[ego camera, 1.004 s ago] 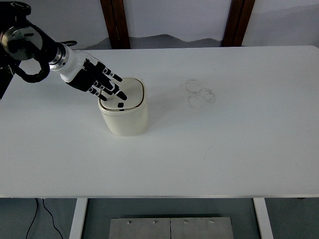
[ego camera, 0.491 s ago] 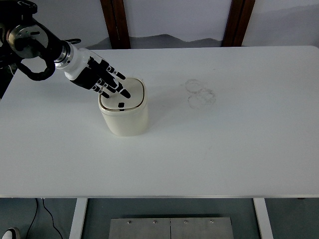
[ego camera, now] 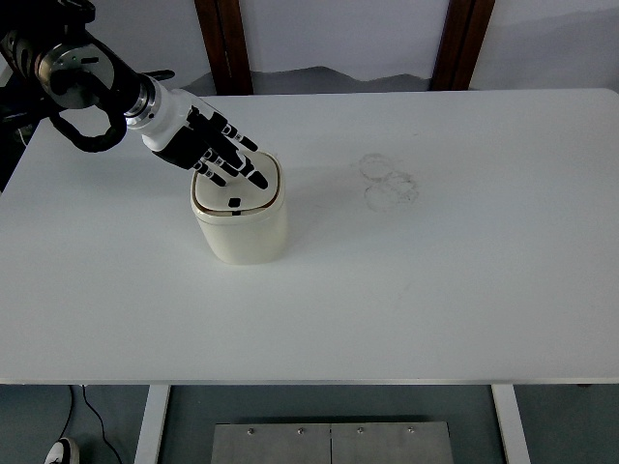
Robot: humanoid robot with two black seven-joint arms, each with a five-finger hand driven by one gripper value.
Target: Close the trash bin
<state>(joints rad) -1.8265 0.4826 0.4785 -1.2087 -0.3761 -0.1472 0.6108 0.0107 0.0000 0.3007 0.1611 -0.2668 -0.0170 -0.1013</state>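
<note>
Cream trash bin (ego camera: 240, 217), one, lid down, under one robot hand (ego camera: 211, 151).

left arm (ego camera: 68, 72) cut off at frame edge

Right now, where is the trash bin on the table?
In the head view, the trash bin stands on the left half of the white table, directly under the left hand, with faint ring marks to its right.

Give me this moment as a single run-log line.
left hand: open, fingers extended over bin's far-left rim | trash bin: upright, lid down | right arm: not visible
</note>
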